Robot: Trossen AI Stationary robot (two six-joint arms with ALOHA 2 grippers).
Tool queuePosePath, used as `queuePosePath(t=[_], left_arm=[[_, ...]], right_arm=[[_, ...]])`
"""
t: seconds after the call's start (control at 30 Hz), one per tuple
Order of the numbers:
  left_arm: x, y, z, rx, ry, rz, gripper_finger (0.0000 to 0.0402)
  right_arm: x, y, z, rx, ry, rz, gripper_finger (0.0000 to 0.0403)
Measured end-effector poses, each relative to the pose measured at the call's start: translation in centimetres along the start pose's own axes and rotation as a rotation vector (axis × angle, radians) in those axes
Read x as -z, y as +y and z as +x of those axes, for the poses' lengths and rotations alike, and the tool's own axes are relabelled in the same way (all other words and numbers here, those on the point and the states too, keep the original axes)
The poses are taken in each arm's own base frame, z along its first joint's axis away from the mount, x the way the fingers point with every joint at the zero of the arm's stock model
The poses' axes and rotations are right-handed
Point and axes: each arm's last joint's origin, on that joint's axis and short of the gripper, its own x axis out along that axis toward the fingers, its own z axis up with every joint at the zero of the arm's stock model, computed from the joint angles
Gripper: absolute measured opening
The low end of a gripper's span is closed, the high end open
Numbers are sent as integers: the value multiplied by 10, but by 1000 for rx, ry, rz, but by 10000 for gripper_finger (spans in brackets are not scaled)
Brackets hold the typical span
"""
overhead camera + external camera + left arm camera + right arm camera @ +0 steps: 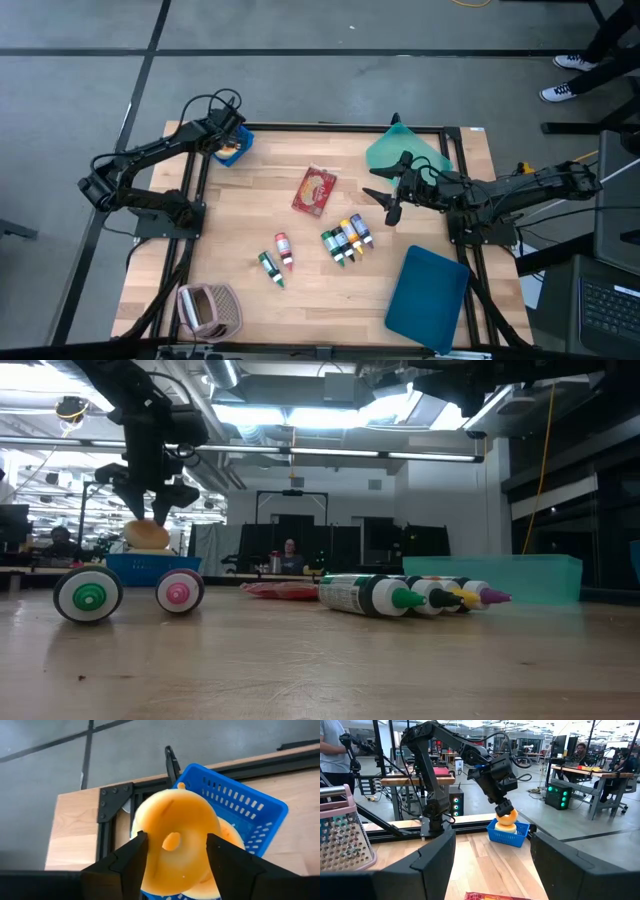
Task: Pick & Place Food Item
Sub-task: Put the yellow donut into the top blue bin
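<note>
A yellow-orange ring-shaped bagel (175, 820) is held just over the blue basket (250, 805) at the table's far left corner, above another yellow piece (231, 836). My left gripper (175, 842) holds it, part open, slanting down, one finger on each side of the ring. The right wrist view shows the same gripper (504, 806) holding the bagel (506, 818). My right gripper (392, 200) is held level and open above the table's right middle, with nothing between its fingers. My left gripper's fingers (137, 855) hold the bagel's two sides from above. The bagel is held just over the basket.
A red packet (314, 190) lies mid-table. Several sauce bottles (347, 240) lie near the centre and two more (278, 258) to their left. A pink basket (208, 310) sits near left, a teal bin (407, 150) far right, a blue lid (428, 290) near right.
</note>
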Motion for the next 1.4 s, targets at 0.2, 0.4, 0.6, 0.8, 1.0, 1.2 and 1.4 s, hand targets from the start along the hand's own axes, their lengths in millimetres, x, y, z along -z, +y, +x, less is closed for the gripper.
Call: queuePosePath(t=[0.2,0.4,0.6,0.8,1.0,1.2,1.4], left_arm=[[1,-1,0,31,18,10,191],[1,0,0,16,16,37,189],[0,0,0,7,8,55,186],[0,0,0,6,6,54,163],[0,0,-1,-25,-13,75,151],[0,-1,-2,-45,-29,105,157],[0,-1,-3,-63,-40,110,162]], right_arm=[[0,0,0,0,0,0,254],[0,0,0,0,0,0,254],[0,0,0,0,0,0,254],[0,0,0,0,0,0,254],[0,0,0,1,0,0,254],[0,0,0,2,0,0,254],[0,0,0,3,0,0,254]])
